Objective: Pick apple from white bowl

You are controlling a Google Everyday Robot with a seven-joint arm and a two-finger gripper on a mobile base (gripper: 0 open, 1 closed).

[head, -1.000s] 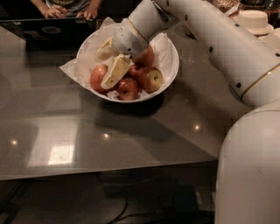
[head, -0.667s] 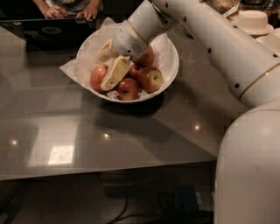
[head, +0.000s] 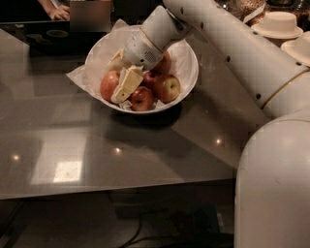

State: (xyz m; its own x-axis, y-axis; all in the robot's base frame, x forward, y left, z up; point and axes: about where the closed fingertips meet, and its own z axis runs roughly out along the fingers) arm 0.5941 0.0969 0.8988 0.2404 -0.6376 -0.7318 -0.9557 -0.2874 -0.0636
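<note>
The white bowl (head: pixel 186 53), lined with crinkled white paper, stands on the dark table and holds several apples. The biggest reddish-orange apple (head: pixel 108 85) lies at the bowl's left side. My gripper (head: pixel 118 77) reaches down into the bowl from the upper right. One cream finger (head: pixel 126 85) lies just right of that apple and the other finger (head: pixel 116 61) sits above it, so the open jaws straddle it. A smaller apple with a yellow-green patch (head: pixel 167 87) and a small deep-red apple (head: pixel 142 98) lie to the right. My wrist hides the apples behind it.
Stacked beige paper dishes (head: pixel 278 24) stand at the back right. A person's hand (head: pixel 59 12) rests at the far left edge of the table. My arm (head: pixel 242 53) crosses the table's right side. The table's front edge (head: pixel 116 191) runs below the bowl.
The gripper has stayed in the bowl at the left apple with hardly any movement. The apples have not shifted.
</note>
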